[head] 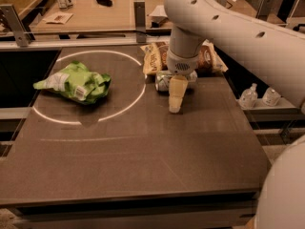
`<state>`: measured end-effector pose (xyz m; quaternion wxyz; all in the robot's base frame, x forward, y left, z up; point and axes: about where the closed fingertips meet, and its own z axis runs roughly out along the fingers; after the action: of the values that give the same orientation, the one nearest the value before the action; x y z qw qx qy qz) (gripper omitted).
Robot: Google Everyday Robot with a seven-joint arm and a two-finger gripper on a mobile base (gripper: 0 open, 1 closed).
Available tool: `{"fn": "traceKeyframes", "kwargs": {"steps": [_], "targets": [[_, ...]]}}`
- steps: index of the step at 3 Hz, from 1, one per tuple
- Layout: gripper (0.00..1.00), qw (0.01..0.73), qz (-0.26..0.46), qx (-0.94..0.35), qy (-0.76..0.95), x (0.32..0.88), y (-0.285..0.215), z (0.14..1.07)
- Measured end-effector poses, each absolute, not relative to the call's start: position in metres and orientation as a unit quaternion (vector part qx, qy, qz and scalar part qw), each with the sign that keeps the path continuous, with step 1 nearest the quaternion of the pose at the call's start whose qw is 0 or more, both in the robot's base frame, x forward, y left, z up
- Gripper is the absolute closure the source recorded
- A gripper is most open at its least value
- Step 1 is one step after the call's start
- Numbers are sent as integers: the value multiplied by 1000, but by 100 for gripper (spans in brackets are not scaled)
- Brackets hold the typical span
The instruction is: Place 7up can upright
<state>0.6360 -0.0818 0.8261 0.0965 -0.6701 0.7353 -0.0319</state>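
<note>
The 7up can (163,81) lies on its side on the dark table (143,151), just in front of the brown and yellow chip bag (153,57). It is silver and pale green, with its silver end facing left. My gripper (175,108) hangs from the white arm (228,27) and points down at the table, right in front of the can's middle. It partly covers the can's middle. I cannot tell whether it touches the can.
A bright green snack bag (76,83) lies inside a white circle (138,99) marked on the table's left half. The brown and yellow bag (208,58) continues behind the arm. Two small bottles (259,97) stand on a ledge to the right. A metal rail (71,31) runs along the far edge.
</note>
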Motion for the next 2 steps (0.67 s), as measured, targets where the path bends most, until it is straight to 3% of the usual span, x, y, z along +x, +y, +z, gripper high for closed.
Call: {"fn": "traceKeyframes", "kwargs": {"steps": [1, 2], "targets": [[16, 94, -32, -677, 729, 636, -80, 813], [41, 93, -32, -678, 729, 636, -80, 818]]}}
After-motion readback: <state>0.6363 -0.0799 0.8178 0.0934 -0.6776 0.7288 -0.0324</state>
